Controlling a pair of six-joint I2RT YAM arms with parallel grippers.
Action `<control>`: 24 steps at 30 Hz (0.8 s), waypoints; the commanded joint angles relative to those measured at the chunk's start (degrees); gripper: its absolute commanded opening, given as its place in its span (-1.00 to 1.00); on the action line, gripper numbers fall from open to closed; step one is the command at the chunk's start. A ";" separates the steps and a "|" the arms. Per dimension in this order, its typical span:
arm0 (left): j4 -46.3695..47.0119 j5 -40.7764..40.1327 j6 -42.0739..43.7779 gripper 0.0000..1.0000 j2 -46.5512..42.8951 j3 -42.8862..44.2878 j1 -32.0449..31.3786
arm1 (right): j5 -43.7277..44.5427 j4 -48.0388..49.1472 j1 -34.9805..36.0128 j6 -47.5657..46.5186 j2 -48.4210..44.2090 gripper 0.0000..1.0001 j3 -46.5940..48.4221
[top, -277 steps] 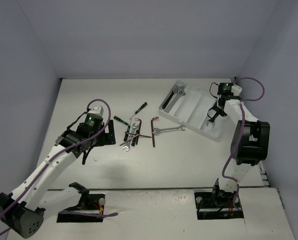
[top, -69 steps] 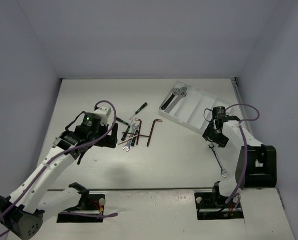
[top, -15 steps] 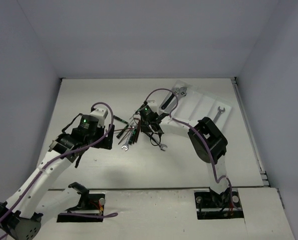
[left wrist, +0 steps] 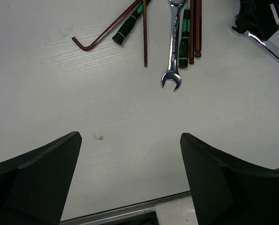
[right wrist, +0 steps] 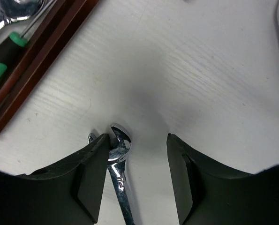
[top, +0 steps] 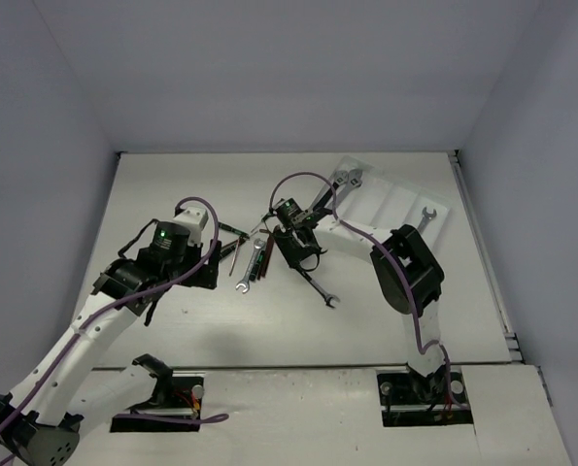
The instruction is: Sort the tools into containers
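Note:
My right gripper (top: 298,260) (right wrist: 138,140) is open and low over the table. The head of a silver open-end wrench (right wrist: 118,143) (top: 320,289) lies between its fingers, against the left finger (right wrist: 94,164). Reddish-brown hex keys (right wrist: 38,58) (left wrist: 194,28), green-and-black screwdrivers (left wrist: 130,19) and another silver wrench (left wrist: 175,44) lie in a pile (top: 250,257) to its left. My left gripper (top: 211,264) (left wrist: 130,140) is open and empty, just left of that pile. The white tray (top: 391,206) holds the black-handled adjustable wrench (top: 335,189) and a silver wrench (top: 425,217).
The tray stands at the back right, tilted diagonally. A long bent hex key (left wrist: 106,32) lies at the pile's left side. The table's metal front edge (left wrist: 130,211) shows below my left fingers.
My right arm left a wrench in the tray's right compartment and swung left to the pile. In the last half second the wrench at its fingers slid nearer and rightward.

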 commanded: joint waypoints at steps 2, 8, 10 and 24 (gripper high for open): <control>0.30 0.58 -0.24 0.69 0.01 3.68 0.10 | -0.24 -6.32 -0.52 -7.17 -3.42 -0.03 2.59; 0.03 1.16 -0.82 0.69 -0.24 3.68 0.10 | -3.89 -10.11 -0.64 -8.02 -5.63 -0.04 3.63; 0.03 1.28 -0.99 0.69 -0.25 3.68 0.10 | -5.49 -12.00 -0.41 -8.36 -5.74 -0.04 3.69; -0.05 1.16 -1.80 0.69 -0.67 3.24 0.10 | -7.36 -15.24 0.67 -9.17 -7.61 0.00 0.03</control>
